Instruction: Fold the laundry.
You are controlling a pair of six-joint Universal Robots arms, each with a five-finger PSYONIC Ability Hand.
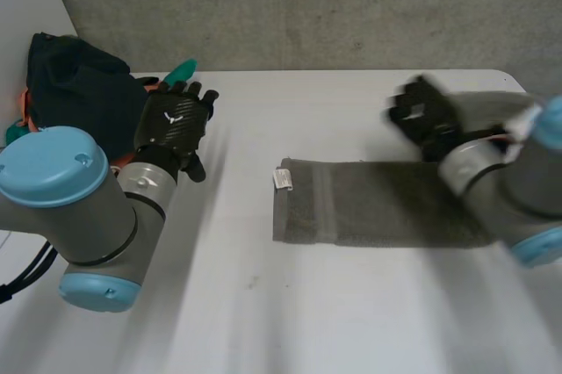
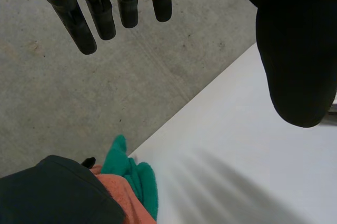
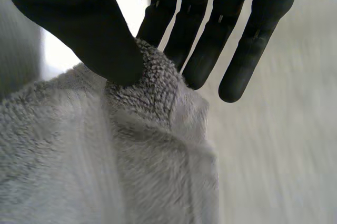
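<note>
A grey towel (image 1: 378, 203) lies as a long folded strip from the table's middle to its right side, with a white label (image 1: 283, 179) at its left end. My right hand (image 1: 426, 115) is at the towel's far right end. In the right wrist view its thumb (image 3: 79, 19) pinches a corner of the towel (image 3: 105, 166) against the straight fingers (image 3: 210, 34). My left hand (image 1: 176, 119) hovers over the left of the table, apart from the towel. Its fingers (image 2: 100, 8) are straight and hold nothing.
A pile of laundry (image 1: 79, 84) sits at the table's back left corner, next to my left hand: a dark cloth (image 2: 52, 192) over an orange piece (image 2: 118, 197) and a green one (image 2: 131, 171). A concrete wall runs behind the table (image 1: 290, 321).
</note>
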